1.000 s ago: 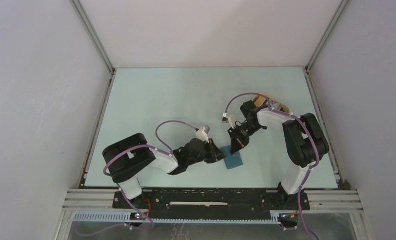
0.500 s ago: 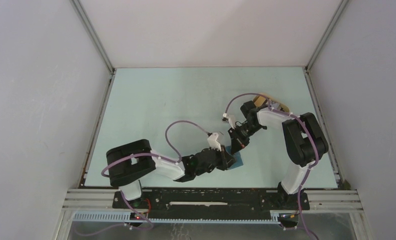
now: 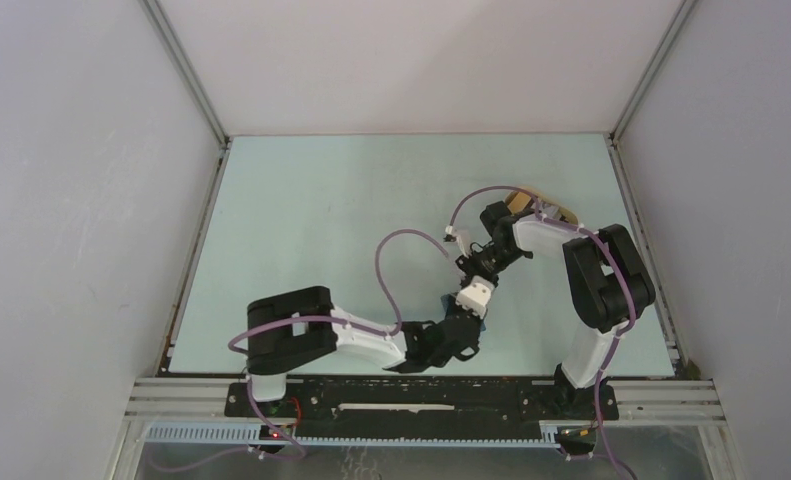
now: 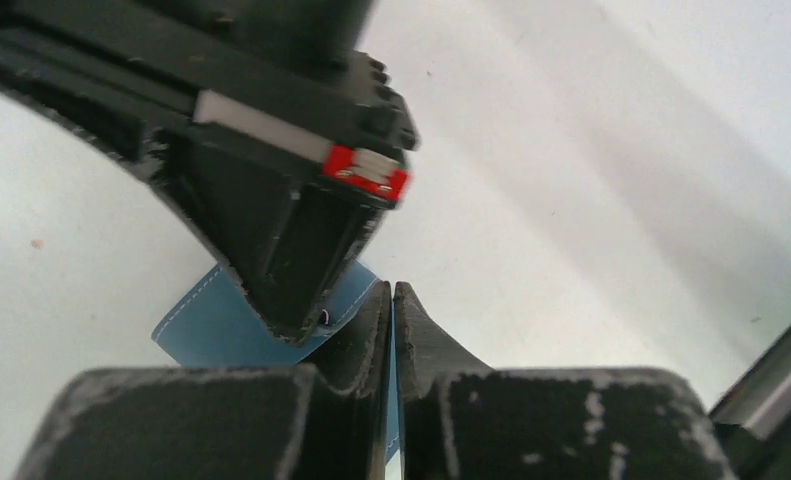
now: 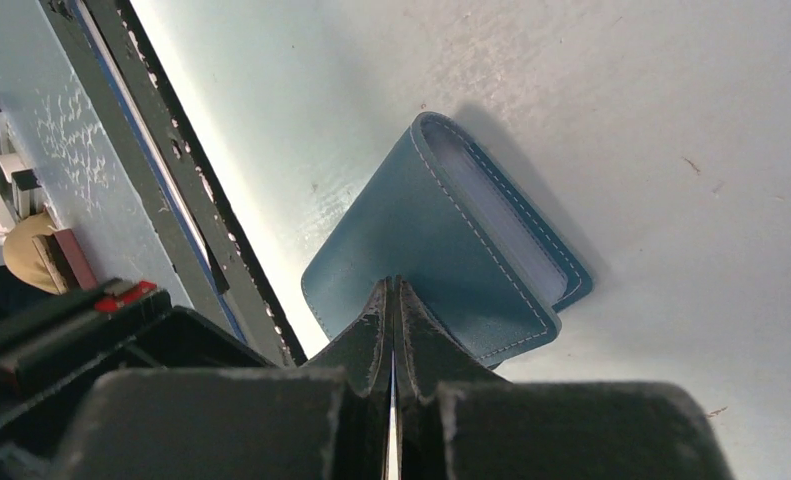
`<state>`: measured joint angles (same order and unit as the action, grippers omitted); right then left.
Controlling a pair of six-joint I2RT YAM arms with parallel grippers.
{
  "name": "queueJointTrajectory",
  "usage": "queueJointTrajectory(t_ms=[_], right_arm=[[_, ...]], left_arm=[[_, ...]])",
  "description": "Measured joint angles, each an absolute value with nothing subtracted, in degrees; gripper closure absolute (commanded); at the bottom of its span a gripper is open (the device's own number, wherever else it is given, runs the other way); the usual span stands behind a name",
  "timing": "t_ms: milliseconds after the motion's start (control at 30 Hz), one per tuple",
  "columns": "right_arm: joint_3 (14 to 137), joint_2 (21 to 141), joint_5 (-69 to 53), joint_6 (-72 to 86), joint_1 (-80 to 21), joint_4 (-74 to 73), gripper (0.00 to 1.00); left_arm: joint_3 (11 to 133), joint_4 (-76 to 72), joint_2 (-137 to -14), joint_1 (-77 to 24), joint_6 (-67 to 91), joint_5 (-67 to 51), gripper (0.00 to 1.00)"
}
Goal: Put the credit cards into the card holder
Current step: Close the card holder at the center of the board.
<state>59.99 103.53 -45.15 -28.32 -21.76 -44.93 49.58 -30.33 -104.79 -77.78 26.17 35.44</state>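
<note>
With your right gripper seemingly pinching the teal-blue stitched folding card holder (image 5: 421, 240), just ease its flap open gently using the tight-shut left gripper.

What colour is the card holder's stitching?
White stitching on the teal-blue card holder; shows best in the right wrist view.

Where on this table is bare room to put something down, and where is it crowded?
Free: the left and far part of the table, between the left wall and the left arm's cable. Crowded: right of middle, where left gripper and right gripper meet at the card holder, tan tray beyond.
</note>
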Motion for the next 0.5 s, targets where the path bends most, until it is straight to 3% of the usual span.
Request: queueJointTrajectory(t_ms=[500], right_arm=[[60.05, 103.63, -45.08, -27.94, -21.78, -44.93, 1.0]], left_arm=[[59.7, -23.07, -113.25, -81.23, 4.43, 47.59, 0.91]])
